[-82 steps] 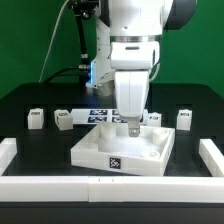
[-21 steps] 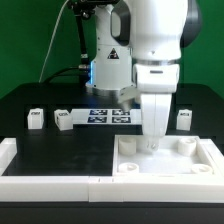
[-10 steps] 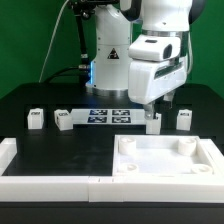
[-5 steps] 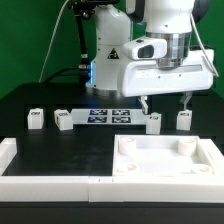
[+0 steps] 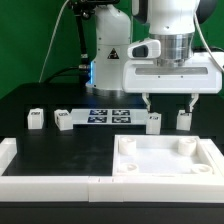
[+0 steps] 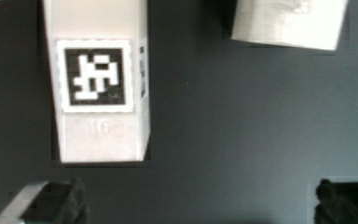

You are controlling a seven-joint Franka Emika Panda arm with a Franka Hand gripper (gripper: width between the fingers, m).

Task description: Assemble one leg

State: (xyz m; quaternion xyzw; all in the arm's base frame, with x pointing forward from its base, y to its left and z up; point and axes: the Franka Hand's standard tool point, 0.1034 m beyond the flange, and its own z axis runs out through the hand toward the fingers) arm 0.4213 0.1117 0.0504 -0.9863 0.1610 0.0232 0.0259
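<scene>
Several small white legs stand in a row on the black table: two at the exterior view's left (image 5: 36,119) (image 5: 64,120) and two at its right (image 5: 153,122) (image 5: 184,120). My gripper (image 5: 169,102) hangs open and empty near the two right legs, with both fingers (image 5: 147,101) over bare table and the legs ahead of them. In the wrist view a leg with its square tag facing up (image 6: 99,85) lies ahead of the gripper (image 6: 199,205). A second leg (image 6: 286,22) shows at the frame's edge. The fingertips (image 6: 51,202) are wide apart.
The large flat white square piece with a raised rim (image 5: 165,160) lies at the front right, against the white border rails (image 5: 50,185). The marker board (image 5: 110,116) lies at mid table in front of the arm's base.
The gripper let go of the large square piece at the front right, rose, turned about its axis and moved back towards the two right legs. Its fingers now stand wide apart.
</scene>
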